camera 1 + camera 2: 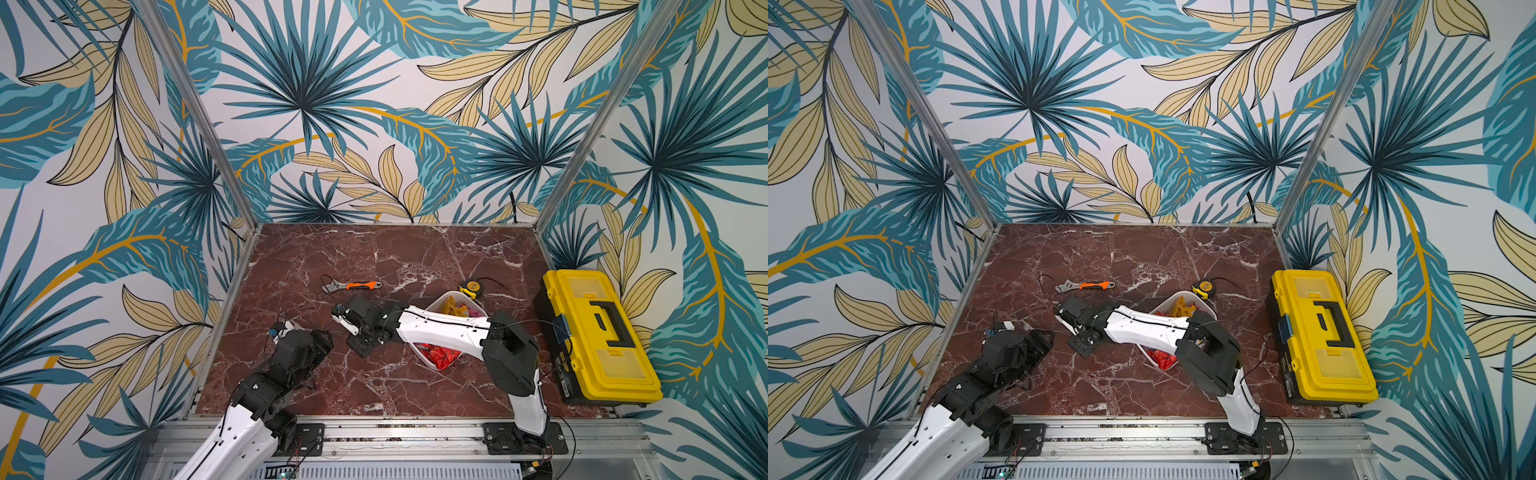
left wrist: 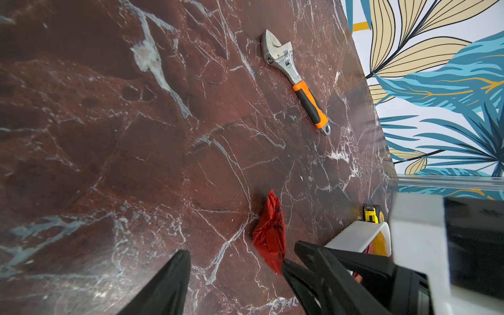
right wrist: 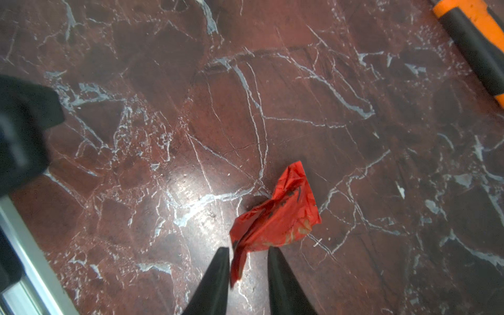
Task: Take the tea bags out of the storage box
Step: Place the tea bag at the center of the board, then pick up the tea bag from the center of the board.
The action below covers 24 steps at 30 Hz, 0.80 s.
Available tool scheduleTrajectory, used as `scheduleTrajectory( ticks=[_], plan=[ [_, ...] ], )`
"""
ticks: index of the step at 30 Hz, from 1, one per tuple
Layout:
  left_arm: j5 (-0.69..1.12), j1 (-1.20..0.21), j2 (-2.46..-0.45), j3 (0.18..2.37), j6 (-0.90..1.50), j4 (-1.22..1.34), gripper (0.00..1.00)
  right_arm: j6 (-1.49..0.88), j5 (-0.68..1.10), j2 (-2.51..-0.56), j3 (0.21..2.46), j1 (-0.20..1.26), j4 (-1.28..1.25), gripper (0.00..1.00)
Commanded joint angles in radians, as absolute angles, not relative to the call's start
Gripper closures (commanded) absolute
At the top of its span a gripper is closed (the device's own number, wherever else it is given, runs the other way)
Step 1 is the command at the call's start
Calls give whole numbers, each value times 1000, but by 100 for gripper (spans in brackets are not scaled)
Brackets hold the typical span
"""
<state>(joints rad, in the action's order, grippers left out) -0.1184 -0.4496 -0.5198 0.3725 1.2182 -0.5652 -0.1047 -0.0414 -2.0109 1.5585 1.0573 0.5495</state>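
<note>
Top views first: the red marble table (image 1: 374, 257) is the biggest thing here. It's boxed in on three sides by leaf-print walls, with a wide open stretch of marble between the wrench (image 1: 353, 285) and the back wall. The yellow toolbox (image 1: 598, 336) hugs the right edge, so room is tight over there. The right arm (image 1: 440, 328) lies straight across the storage box (image 1: 436, 300), so both top views only give you its two ends. There are yellow and pink tea bags (image 1: 457, 309) at the far end and red ones at the near end, with the middle covered. The left arm (image 1: 266, 390) reaches in from the front left corner. A tape measure (image 1: 471, 288) sits just beside the box's far end. The wrist cams catch what the top views can't: one red tea bag (image 3: 275, 215) out on the marble, on the box's left side and not touching it. The right gripper (image 3: 249, 252) has its jaws parted with the bag's crinkly tail loose in the gap, so it looks released. The left gripper (image 2: 234, 257) is spread wide with nothing in it, near that same bag. In the left wrist view its second finger blends into the other claw's black prongs, so it's hard to sort out which is which. The box there is cut off by a blurry arm, and the right wrist view only gets a corner of the wrench handle.
</note>
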Motion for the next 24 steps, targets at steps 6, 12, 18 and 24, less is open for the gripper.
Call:
scheduleTrajectory(
  ticks=[6, 12, 18, 24],
  plan=[
    [43, -443, -682, 400, 1021, -435, 24, -358, -121, -1674, 1334, 1059, 396, 61],
    [141, -471, -951, 548, 822, -478, 24, -631, -310, -1423, 1125, 1045, 405, 61],
    [171, -490, -1173, 637, 734, -404, 30, -788, -394, -1223, 973, 1028, 448, 61],
    [180, -502, -1356, 704, 702, -351, 44, -834, -411, -1149, 925, 1017, 516, 61]
  ],
)
